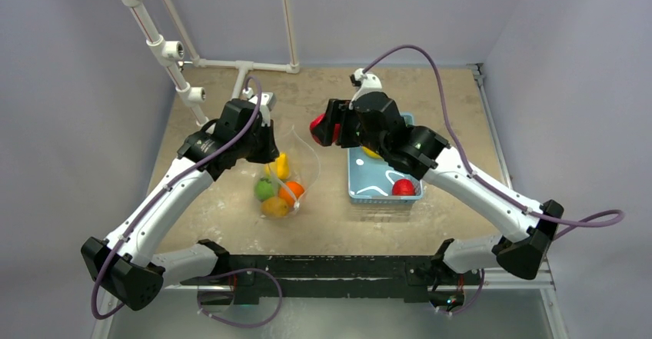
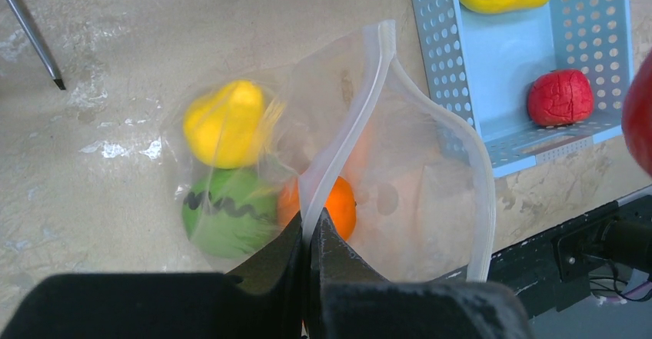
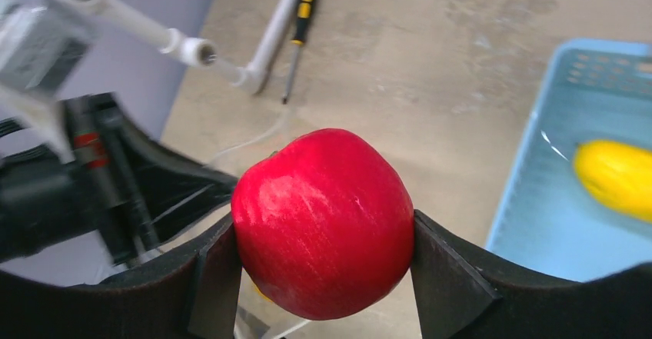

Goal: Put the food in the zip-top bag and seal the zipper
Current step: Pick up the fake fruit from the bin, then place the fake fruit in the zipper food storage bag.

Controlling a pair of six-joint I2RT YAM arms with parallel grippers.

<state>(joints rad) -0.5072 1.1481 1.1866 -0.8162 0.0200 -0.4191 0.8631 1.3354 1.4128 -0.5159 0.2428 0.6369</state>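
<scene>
Bag (image 2: 400,193) mouth gapes, left gripper (image 2: 310,227) pinching its zipper (image 2: 361,101) edge; right gripper (image 3: 323,235) clamps red fruit (image 3: 323,201) between bag and basket (image 2: 434,39).

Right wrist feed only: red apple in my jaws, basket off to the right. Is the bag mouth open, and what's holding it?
Observer: Yes, open. The left gripper is shut on the zipper of the zip-top bag.
Operator: Anything inside?
Observer: Yellow fruit, striped green fruit and orange fruit, at least.
Operator: After this red apple, what's in the basket besides the yellow piece?
Observer: One bumpy red fruit.
</scene>
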